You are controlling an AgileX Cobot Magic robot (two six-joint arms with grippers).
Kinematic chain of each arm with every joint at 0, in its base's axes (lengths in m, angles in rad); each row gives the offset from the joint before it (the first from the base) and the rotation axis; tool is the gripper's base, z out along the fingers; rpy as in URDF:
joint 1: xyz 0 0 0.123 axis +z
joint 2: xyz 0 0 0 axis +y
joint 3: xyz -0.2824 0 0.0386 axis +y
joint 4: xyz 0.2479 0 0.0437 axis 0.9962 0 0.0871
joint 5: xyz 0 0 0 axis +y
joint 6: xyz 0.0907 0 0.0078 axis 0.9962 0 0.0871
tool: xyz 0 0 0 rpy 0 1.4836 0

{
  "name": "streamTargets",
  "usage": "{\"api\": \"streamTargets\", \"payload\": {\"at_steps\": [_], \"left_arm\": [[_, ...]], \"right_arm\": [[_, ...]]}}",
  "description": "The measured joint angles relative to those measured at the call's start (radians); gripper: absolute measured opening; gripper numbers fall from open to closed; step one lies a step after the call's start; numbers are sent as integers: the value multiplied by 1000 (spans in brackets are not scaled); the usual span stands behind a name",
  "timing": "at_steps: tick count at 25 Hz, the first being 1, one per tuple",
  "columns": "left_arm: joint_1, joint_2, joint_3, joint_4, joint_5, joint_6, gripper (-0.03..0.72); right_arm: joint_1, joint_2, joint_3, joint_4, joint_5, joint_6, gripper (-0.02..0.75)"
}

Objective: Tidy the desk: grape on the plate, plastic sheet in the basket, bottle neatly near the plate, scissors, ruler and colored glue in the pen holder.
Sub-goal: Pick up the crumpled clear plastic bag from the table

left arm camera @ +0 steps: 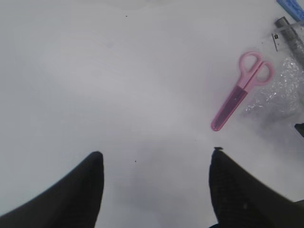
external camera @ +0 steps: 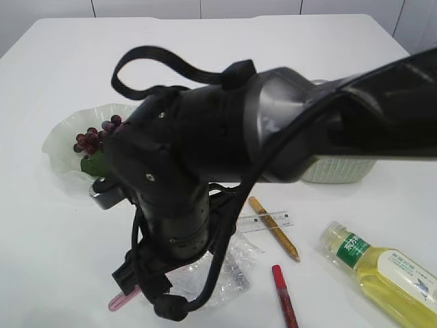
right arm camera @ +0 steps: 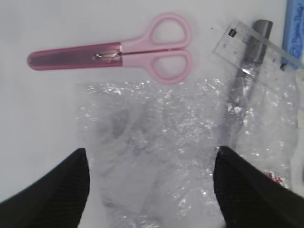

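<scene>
Pink scissors (right arm camera: 114,50) lie beside the plastic sheet (right arm camera: 180,152); both hands' fingers apart, empty.

Broad white table (external camera: 205,48) under soft even light, pale panelled wall (external camera: 205,7) along its far edge

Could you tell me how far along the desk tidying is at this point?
Done: the grapes lie on the plate. In hand: the right hand hovers open over the plastic sheet. Left: the scissors, ruler and bottle are on the table.
</scene>
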State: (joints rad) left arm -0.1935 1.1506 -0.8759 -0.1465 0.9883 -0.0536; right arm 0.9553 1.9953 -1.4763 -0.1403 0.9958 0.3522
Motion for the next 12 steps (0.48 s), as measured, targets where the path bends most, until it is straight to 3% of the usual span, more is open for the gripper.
{"api": "streamTargets", "payload": {"at_steps": [7, 9, 12], "left_arm": [[0, 0, 0, 0, -19, 0, 507], [0, 0, 0, 0, -19, 0, 507], [0, 0, 0, 0, -22, 0, 506]], "right_arm": [[0, 52, 0, -127, 27, 59, 584], [0, 62, 0, -136, 38, 69, 535], [0, 74, 0, -135, 61, 75, 394]]}}
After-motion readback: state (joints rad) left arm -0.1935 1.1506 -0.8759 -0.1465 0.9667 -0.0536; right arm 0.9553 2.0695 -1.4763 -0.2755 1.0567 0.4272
